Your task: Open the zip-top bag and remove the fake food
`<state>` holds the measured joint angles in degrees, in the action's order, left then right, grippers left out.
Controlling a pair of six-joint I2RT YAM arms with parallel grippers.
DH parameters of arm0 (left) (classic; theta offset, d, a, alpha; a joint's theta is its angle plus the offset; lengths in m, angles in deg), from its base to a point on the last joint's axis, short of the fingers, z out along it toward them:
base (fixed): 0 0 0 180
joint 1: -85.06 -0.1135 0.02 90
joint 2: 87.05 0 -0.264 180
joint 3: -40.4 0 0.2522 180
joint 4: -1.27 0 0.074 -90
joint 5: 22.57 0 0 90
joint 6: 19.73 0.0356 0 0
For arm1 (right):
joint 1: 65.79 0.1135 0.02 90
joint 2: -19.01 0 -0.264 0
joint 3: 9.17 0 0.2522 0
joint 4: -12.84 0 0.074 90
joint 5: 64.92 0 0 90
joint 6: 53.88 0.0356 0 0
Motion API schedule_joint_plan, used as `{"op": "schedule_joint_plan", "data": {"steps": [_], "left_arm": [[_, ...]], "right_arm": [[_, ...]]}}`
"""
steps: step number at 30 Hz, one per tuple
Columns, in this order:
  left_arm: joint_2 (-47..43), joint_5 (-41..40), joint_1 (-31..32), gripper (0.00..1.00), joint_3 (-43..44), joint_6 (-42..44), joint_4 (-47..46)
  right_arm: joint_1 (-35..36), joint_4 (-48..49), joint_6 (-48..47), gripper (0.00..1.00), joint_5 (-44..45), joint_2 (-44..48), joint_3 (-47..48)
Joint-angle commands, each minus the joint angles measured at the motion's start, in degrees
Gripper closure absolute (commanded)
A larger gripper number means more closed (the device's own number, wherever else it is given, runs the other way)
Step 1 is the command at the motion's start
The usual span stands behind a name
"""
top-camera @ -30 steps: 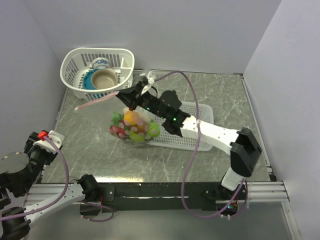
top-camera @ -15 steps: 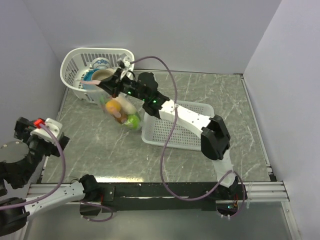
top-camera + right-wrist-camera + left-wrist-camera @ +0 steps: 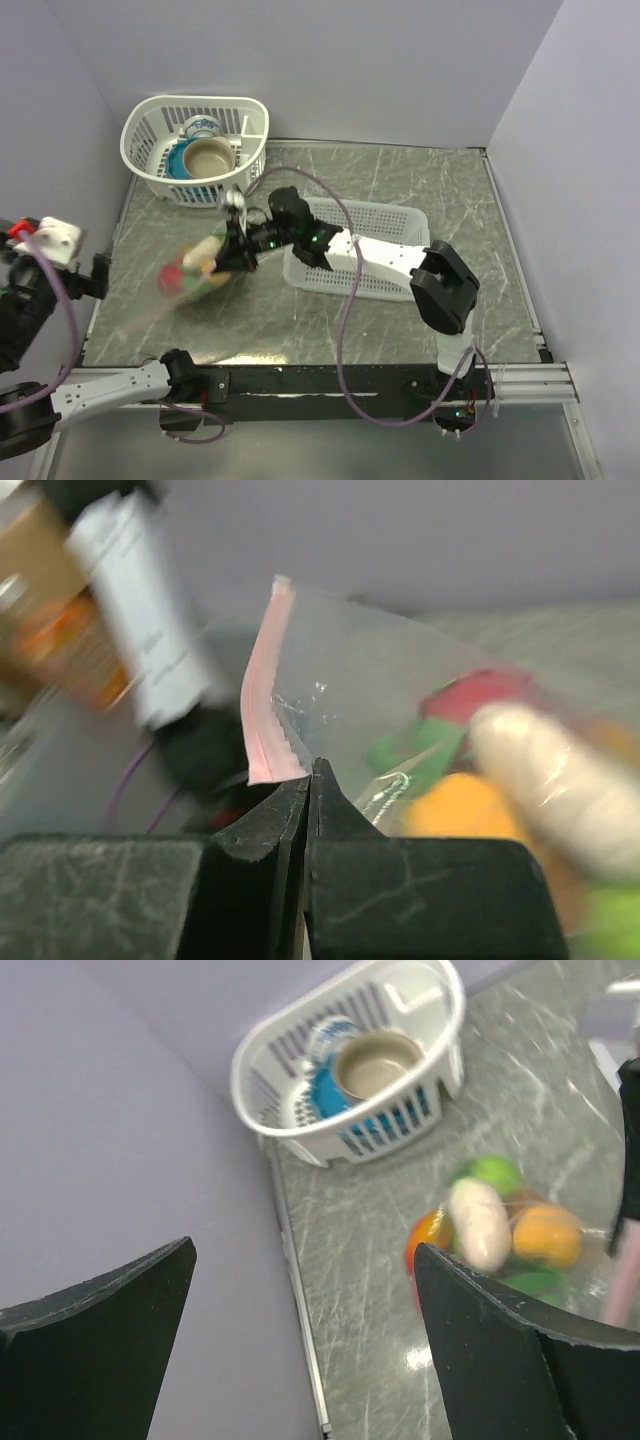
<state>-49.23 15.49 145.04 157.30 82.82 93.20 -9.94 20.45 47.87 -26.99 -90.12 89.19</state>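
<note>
While the overhead view is pretty smeared, you can still see the right pincer clamped on the zip bag. The bag hangs out over the left front part of the worktop, nearer the front edge than the round basket with the bowl in it. The fake food is bunched inside the bag, too blurry up there to sort out. I can't tell if the bag touches the worktop. A rectangular basket sits just right of that pincer, under the right arm.

Left wrist view: the left pincer is spread wide with nothing between its 2 fingers, well apart from the bag. Past it you get the food through the clear plastic: a white oblong piece, an orange one, a green one and a red-orange one.

Right wrist view: the 2 fingers are pressed tight together on the bag's top edge, right by the pink zipper strip, which sticks up past the fingertips. The food is off to the right, still inside the plastic.
</note>
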Motion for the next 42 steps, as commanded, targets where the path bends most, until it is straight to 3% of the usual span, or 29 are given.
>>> {"op": "schedule_joint_plan", "data": {"steps": [1,3,6,8,11,13,15,17,18,19,20,21,22,23,25,28,29,31,33,34,35,36,37,38,39,41,42], "left_arm": [[3.48,2.9,3.99,0.02,-6.0,-1.22,0.14],[4.36,2.9,7.31,0.01,-7.85,-1.66,0.31],[5.07,2.02,11.89,0.01,-9.44,-1.31,0.66],[5.94,1.23,13.31,0.01,-8.48,-0.52,0.58],[8.48,2.28,14.19,0.01,-6.11,1.94,0.49],[11.11,2.72,14.28,0.01,-5.84,2.82,0.4],[11.75,4.21,14.28,0.01,-10.21,6.14,-2.91],[9.91,3.88,14.19,0.01,-21.84,19.21,-4.34],[8.07,1.69,14.28,0.01,-27.4,24.39,-9.56],[2.05,-1.2,14.19,0.01,-33.29,36.89,-18.75],[-1.4,-4.01,14.19,0.01,-42.57,44.23,-29.46],[-4.57,-4.48,14.02,0.01,-45.88,51.88,-40.44],[-8.6,-3.79,13.93,0.01,-49.22,67.27,-66.57],[-9.17,-2.65,13.76,0.0,-54.48,74.03,-76.23],[-6.82,4.28,12.44,0.01,-55.15,83.9,-88.83],[1.07,13.87,8.76,0.01,-50.5,87.81,-98.88],[3.72,16.15,7.27,0.01,-46.83,88.68,-106.31],[14.74,16.19,2.96,0.01,-40.07,87.04,-113.21],[24.7,9.35,2.16,0.01,-16.92,82.66,-110.54],[34.59,5.49,1.02,0.01,-6.21,72.1,-104.08],[39.3,3.19,-0.99,0.01,16.78,64.51,-83.04],[43.43,3.6,-5.62,0.01,26.93,53.04,-75.87],[49.04,3.6,-7.84,0.01,34.08,49.62,-72.93],[49.88,2.39,-9.78,0.01,38.59,46.8,-71.33],[49.37,2.02,-12.76,0.01,36.72,39.72,-69.75],[40.88,3.94,-15.32,0.01,21.03,28.55,-66.59],[37.01,8.48,-18.38,0.01,13.92,16.92,-64.05]], "right_arm": [[1.62,-8.79,-1.91,1.0,-11.47,7.6,-5.82],[1.8,-8.28,0.29,0.99,-10.25,9.79,-10.48],[1.89,-11.06,-0.76,1.0,-0.17,15.85,-19.27],[0.67,-15.19,-1.38,1.0,11.43,18.76,-22.1],[-2.75,-22.93,0.46,1.0,25.83,19.56,-21.58],[-3.91,-27.42,0.82,1.0,29.91,18.69,-18.7],[-4.35,-30.31,-0.58,1.0,32.82,17.89,-16.23],[-4.35,-31.56,-1.37,1.0,32.92,16.57,-12.71],[-4.18,-31.3,-1.38,1.0,32.74,16.4,-12.09],[-4.26,-30.77,-1.38,1.0,32.39,17.01,-11.91],[-4.26,-28.77,-1.38,1.0,32.21,17.62,-12.35],[-4.18,-27.09,-1.29,1.0,32.3,18.58,-13.31],[-4.35,-25.34,-1.03,1.0,32.3,20.77,-15.67],[-4.35,-21.93,-0.94,1.0,32.56,21.83,-16.91],[-4.44,-18.84,-0.59,1.0,32.65,24.12,-19.89],[-4.35,-16.36,0.55,1.0,31.95,24.4,-20.18],[-4.18,-16.62,0.9,1.0,31.86,24.13,-19.74],[-3.91,-17.67,1.26,1.0,31.95,23.78,-18.68],[-3.3,-17.15,1.35,1.0,31.95,23.95,-18.94],[-3.12,-16.89,1.35,1.0,32.12,24.13,-19.03],[-2.86,-15.93,1.52,1.0,31.95,24.22,-19.29],[-2.86,-15.66,1.61,1.0,31.86,24.39,-19.64],[-2.68,-15.3,1.96,1.0,31.77,24.31,-19.65],[-2.51,-14.52,2.05,1.0,31.25,24.39,-19.82],[-2.16,-14.16,2.05,1.0,31.16,24.66,-20.26],[-1.98,-12.85,2.14,1.0,31.16,24.83,-20.61],[-1.89,-12.58,2.05,1.0,30.81,25.18,-20.87]]}}
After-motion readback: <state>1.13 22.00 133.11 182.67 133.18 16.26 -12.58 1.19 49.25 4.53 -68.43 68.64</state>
